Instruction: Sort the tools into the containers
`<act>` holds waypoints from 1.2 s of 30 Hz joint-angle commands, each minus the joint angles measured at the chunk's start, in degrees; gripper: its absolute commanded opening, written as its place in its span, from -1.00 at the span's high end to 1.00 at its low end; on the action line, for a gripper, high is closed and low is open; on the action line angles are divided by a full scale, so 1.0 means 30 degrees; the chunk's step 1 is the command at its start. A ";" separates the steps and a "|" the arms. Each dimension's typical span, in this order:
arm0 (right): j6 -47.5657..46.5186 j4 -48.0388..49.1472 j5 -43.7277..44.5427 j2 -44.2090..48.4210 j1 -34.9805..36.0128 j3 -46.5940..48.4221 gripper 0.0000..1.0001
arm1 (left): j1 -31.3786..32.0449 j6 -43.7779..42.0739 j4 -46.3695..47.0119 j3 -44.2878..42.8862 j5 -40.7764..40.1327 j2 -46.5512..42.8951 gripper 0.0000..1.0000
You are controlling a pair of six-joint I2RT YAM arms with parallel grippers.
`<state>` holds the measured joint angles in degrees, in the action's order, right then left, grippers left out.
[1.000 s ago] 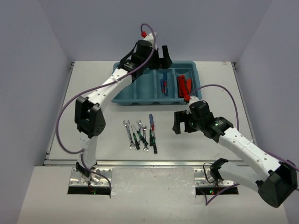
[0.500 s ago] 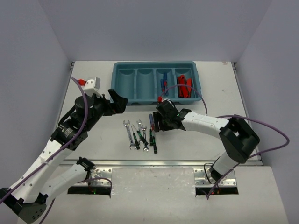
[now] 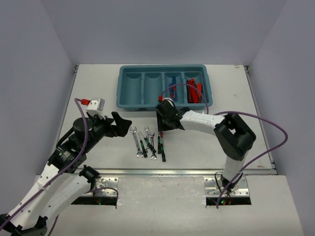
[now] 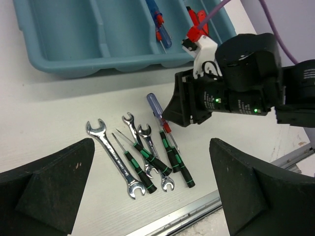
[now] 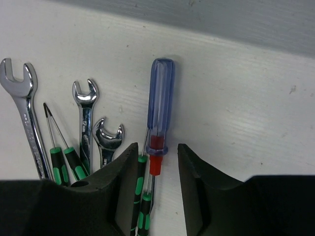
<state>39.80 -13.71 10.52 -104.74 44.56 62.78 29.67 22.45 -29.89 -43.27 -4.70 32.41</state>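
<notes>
The right gripper (image 5: pixel 157 147) stands part-open astride the blue-handled screwdriver (image 5: pixel 160 93), which lies on the table on the tray's (image 3: pixel 129 101) near side — the green-black driver (image 5: pixel 141 186) just beside it could get pinched too — while the left gripper (image 4: pixel 152 184) gapes empty.

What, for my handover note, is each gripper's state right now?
Left gripper: wide open, empty.
Right gripper: open, jaws straddling the blue-handled screwdriver, not yet gripping it.
</notes>
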 commanded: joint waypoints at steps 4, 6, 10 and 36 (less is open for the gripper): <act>-0.0444 -0.0293 0.1504 -0.0990 0.0022 0.1260 0.33 | 0.0012 -0.0392 0.0921 -0.0012 0.0864 0.0164 -1.00; -0.0502 -0.0323 0.1400 -0.1145 -0.0054 0.1309 0.34 | 0.0012 -0.0392 0.0950 0.0008 0.0865 0.0106 -1.00; -0.0373 -0.0352 0.1289 -0.1352 -0.0461 0.1015 0.42 | 0.0024 -0.0363 0.0987 0.0050 0.0848 -0.0047 -1.00; -0.1601 0.0409 -0.0234 0.8083 -0.1905 -0.6592 1.00 | 0.0023 -0.0187 0.1069 0.0125 0.0835 -0.0550 -1.00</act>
<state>36.47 -15.07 12.40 -90.85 39.51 45.70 29.67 22.31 -29.49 -43.05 -2.31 31.36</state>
